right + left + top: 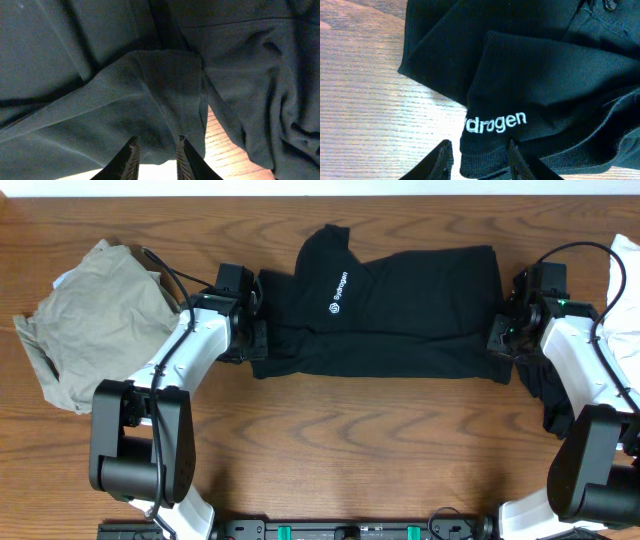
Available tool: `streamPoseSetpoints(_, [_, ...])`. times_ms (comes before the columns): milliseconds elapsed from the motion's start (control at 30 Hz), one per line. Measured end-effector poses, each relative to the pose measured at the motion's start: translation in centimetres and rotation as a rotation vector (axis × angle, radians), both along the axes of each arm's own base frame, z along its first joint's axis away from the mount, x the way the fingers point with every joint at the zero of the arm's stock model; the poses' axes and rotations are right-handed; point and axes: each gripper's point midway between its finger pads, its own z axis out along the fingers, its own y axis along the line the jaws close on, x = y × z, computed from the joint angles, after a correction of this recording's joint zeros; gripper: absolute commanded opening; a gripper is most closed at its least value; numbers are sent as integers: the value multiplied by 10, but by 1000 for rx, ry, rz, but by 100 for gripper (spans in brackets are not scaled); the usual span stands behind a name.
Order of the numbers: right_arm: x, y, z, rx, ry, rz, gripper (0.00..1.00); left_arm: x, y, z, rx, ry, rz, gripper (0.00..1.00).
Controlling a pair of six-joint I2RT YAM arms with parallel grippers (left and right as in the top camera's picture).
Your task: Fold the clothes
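The black garment (400, 310) lies under both grippers. In the left wrist view, the left gripper (480, 162) has its two fingers (442, 161) set narrow over a hemmed edge of the fabric, which shows in the gap between them. White lettering (495, 124) lies on the cloth just beyond the tips, and bare wood of the table (375, 100) shows to one side. In the right wrist view, the right gripper (157, 160) is likewise narrow, its fingers (134, 159) apart above the cloth, with more dark cloth spread beyond and rumpled to one side. From overhead, the left gripper (257, 320) sits at the garment's left edge and the right gripper (500, 332) at its right edge. The garment stretches flat between them across the middle of the table (350, 440), with a flap sticking up at the top and the small white logo (340, 290) left of centre. Past the left arm, well apart from the black piece, the khaki-grey garment (95, 320) lies crumpled. Beside the right arm lies a second dark cloth (540, 390), and a white cloth (625, 290) shows at the frame's right edge.
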Motion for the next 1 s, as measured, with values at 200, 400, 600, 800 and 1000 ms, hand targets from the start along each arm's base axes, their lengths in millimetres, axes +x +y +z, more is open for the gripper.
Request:
streamPoseSetpoints(200, [0,0,0,0,0,0,24,-1,-4,0,-24,4,-4,6])
streamPoseSetpoints(400, [0,0,0,0,0,0,24,6,-13,3,-70,-24,-21,6])
streamPoseSetpoints(600, [0,0,0,0,1,0,24,44,-35,23,-185,-182,-53,6])
streamPoseSetpoints(800, [0,0,0,0,0,0,24,92,-50,66,-259,-409,-73,6])
streamPoseSetpoints(1000, [1,0,0,0,-3,0,24,115,-55,88,-296,-532,-68,6])
